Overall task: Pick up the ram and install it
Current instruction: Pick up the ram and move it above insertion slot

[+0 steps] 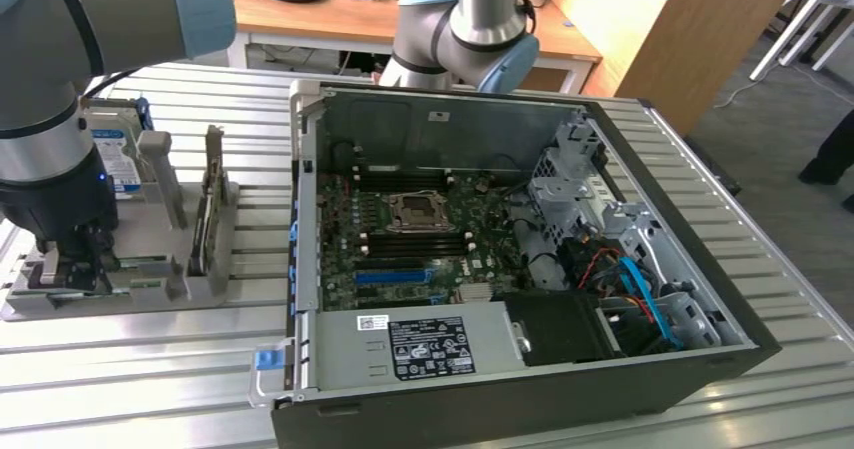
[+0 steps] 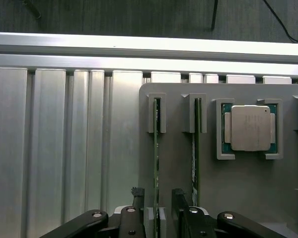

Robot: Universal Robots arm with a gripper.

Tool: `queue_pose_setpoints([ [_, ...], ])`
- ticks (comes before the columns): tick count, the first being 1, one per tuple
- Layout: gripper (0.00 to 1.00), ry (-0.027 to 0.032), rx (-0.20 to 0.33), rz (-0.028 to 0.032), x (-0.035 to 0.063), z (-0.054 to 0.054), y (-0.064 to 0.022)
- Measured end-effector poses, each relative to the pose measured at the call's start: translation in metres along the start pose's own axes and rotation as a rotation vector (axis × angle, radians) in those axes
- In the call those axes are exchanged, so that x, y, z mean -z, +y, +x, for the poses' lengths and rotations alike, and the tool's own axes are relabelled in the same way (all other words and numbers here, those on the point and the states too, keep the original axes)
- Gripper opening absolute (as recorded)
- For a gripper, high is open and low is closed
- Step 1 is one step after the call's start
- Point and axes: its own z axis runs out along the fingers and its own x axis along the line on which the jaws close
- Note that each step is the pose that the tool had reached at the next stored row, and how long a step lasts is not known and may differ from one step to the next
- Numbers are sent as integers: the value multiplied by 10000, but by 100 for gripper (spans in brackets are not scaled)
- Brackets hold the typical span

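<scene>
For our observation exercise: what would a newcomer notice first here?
The open black computer case, green motherboard inside, holds the exterior view's centre. At its left, the open gripper straddles a thin green ram stick standing in a grey holder, near a square silver processor.

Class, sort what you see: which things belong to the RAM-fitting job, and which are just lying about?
Job: ram; open hand straddling it; holder; motherboard.
Lying about: processor; hard drive; expansion card; second stick.
</scene>
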Motion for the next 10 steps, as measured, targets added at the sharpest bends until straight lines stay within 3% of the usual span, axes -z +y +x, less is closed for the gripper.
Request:
queue_pose_setpoints([
  [10, 36, 0, 1, 0, -67, 1, -10],
])
